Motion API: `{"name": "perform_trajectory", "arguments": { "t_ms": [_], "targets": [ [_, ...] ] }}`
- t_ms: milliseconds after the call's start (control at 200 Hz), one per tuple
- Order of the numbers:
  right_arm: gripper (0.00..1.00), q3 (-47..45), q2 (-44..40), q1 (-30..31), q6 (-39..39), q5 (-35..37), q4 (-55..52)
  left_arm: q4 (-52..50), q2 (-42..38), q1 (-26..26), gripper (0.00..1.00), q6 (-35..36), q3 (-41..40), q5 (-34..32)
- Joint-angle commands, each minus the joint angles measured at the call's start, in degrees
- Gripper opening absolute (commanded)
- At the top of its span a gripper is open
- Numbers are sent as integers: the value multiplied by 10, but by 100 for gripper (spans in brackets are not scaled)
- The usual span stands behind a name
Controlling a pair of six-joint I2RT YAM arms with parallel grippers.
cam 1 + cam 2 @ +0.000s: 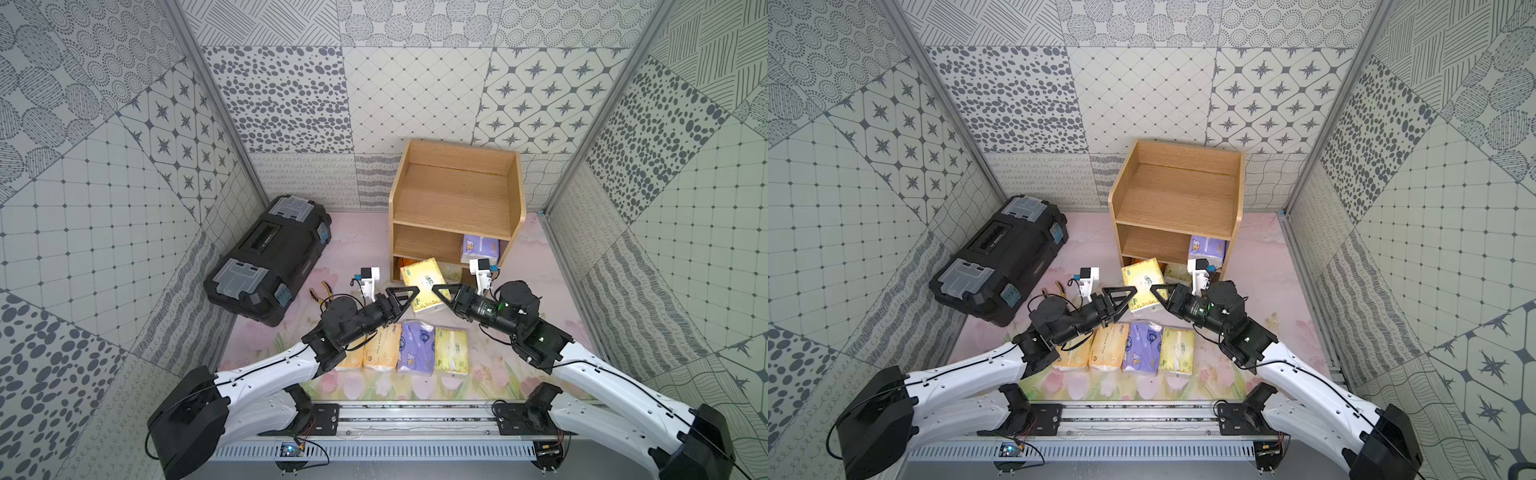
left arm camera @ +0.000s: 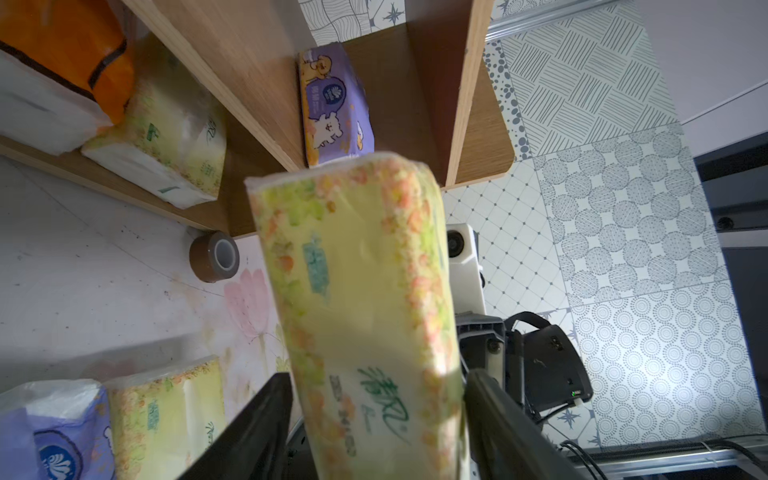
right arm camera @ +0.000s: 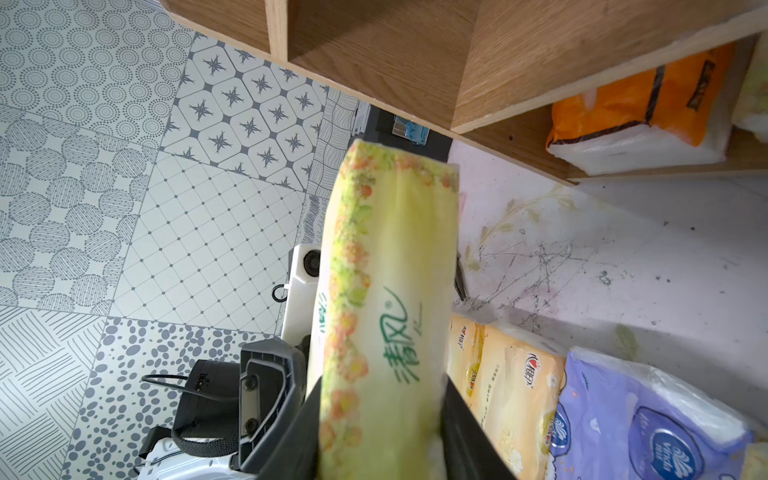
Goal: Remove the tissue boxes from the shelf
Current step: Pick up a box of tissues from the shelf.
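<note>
Between left gripper (image 2: 379,376), right gripper (image 3: 381,386) jaws: yellow-green pack (image 1: 419,272).

A yellow-green tissue pack (image 3: 386,316) bears large green brush-style Chinese characters reading 清风, seen in both wrist views; the smaller print beside them is too blurred to read. A lavender tissue pack (image 3: 648,424) carries a round dark-blue emblem with the brand Vinda in white. A pale orange tissue pack (image 3: 511,374) shows a red heart logo with the characters 相印.
</note>
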Motion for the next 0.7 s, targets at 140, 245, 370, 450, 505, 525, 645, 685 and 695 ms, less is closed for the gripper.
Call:
{"name": "perform_trajectory", "arguments": {
  "t_ms": [140,245,370,450,505,525,645,685,695],
  "targets": [
    [17,-24,-34,-2,7,23,-2,141,60,-17,37,-18,13,24],
    [26,-19,-50,-2,-14,52,-47,129,67,-22,27,-10,22,24],
    [61,23,-63,-2,-76,99,-163,76,64,-27,23,11,35,14],
    [76,41,-77,-2,-100,155,-222,31,59,-31,21,33,40,1],
    [80,48,-92,-2,-106,197,-257,-5,56,-35,21,49,44,-6],
    [80,52,-97,-2,-109,214,-269,-17,55,-37,20,54,45,-9],
    [81,70,-128,-2,-134,281,-332,-80,58,-67,19,89,44,-33],
    [81,75,-136,-2,-144,291,-343,-96,64,-84,19,97,43,-43],
    [81,77,-137,-2,-146,294,-347,-100,66,-88,19,99,43,-46]
  ]
}}
